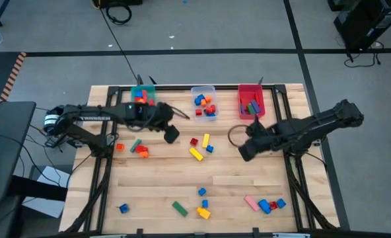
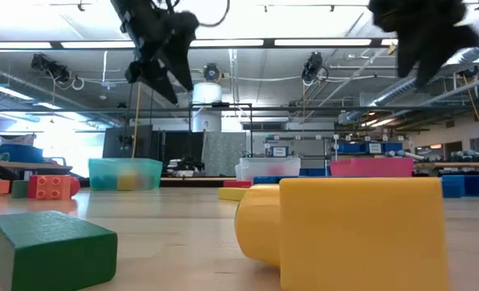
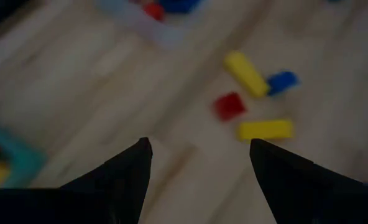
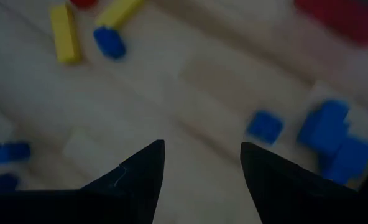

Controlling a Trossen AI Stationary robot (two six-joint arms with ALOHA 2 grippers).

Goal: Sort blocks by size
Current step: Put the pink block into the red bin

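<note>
Loose blocks lie scattered on the wooden table. A red, yellow and blue group (image 1: 199,147) sits mid-table, and an orange, green and red group (image 1: 133,147) lies to its left. More blocks (image 1: 202,210) rest near the front edge. My left gripper (image 1: 172,134) hovers open above the table, left of the middle group, with its fingers (image 3: 199,146) empty. The yellow bars (image 3: 246,73) and a red block (image 3: 229,106) lie ahead of it. My right gripper (image 1: 245,152) hangs open to the right of that group, with nothing between its fingers (image 4: 202,149).
Three bins stand in a row at the far edge: teal (image 1: 142,96), clear (image 1: 203,102) and red (image 1: 251,100), each with blocks inside. Pink, blue and red blocks (image 1: 267,204) lie at the front right. Bare wood lies between the two grippers and the front groups.
</note>
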